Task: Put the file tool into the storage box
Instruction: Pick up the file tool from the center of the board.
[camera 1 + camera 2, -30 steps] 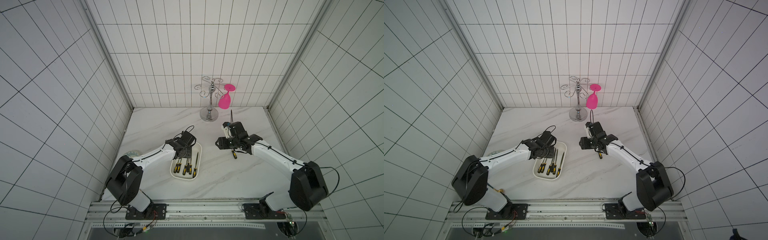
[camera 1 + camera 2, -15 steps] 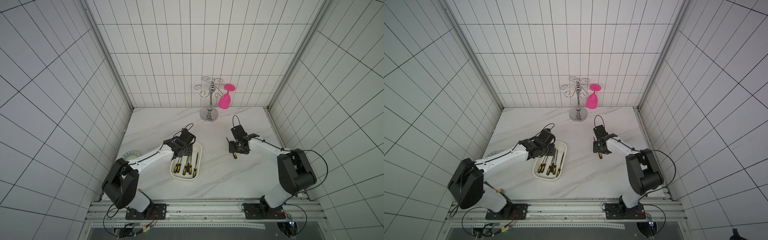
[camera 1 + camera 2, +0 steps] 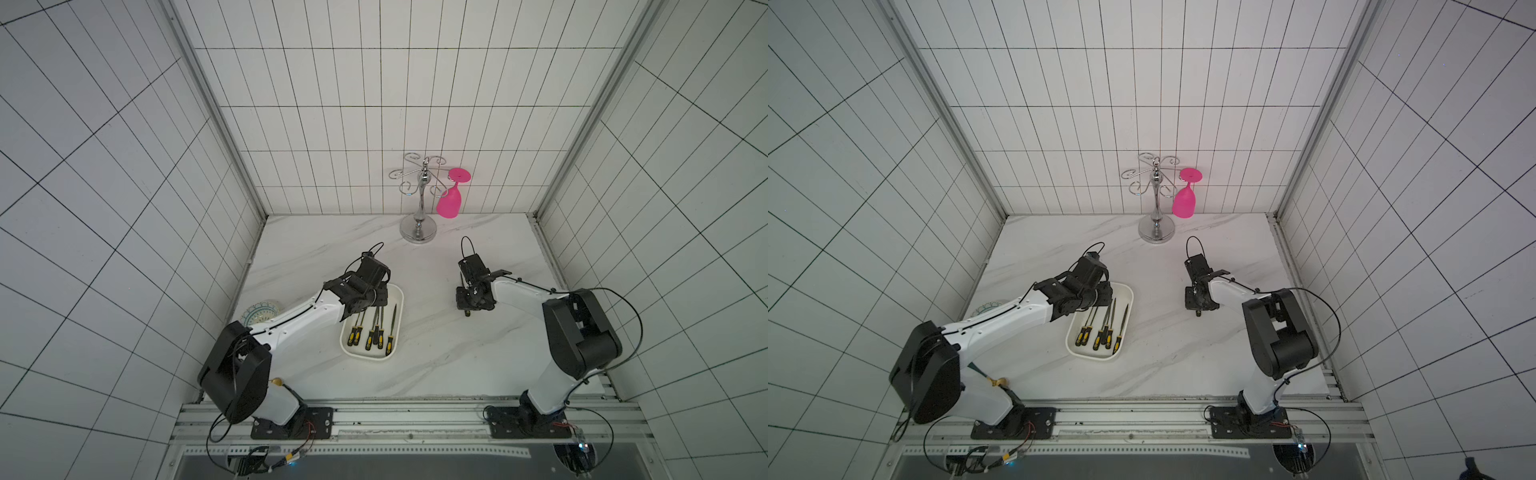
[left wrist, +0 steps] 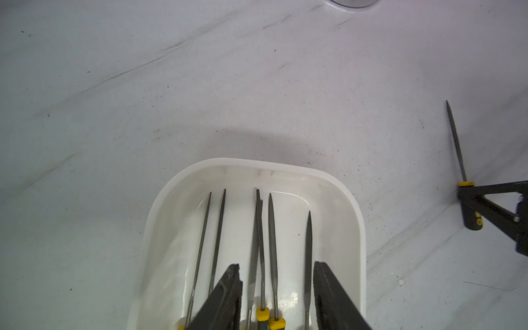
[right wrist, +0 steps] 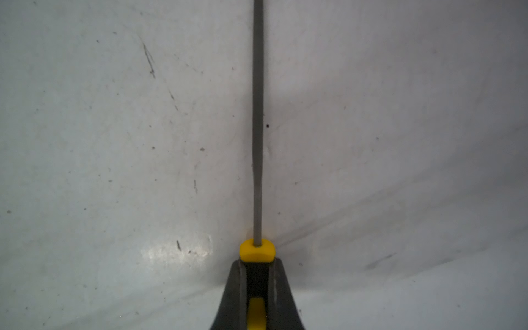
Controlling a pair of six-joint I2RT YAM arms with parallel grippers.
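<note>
Showing the grasp: nearest, the white storage box rests on the counter with several files inside, unchanged. The left gripper stays over its far end, fingers apart and released. Farther back, the right gripper, spread wide a second ago, now has its fingers clenched on the handle of the file. It lies on the counter, well apart from the box: thin grey shaft, yellow collar, black-and-yellow handle. Farthest stands a chrome rack bearing a pink glass.
</note>
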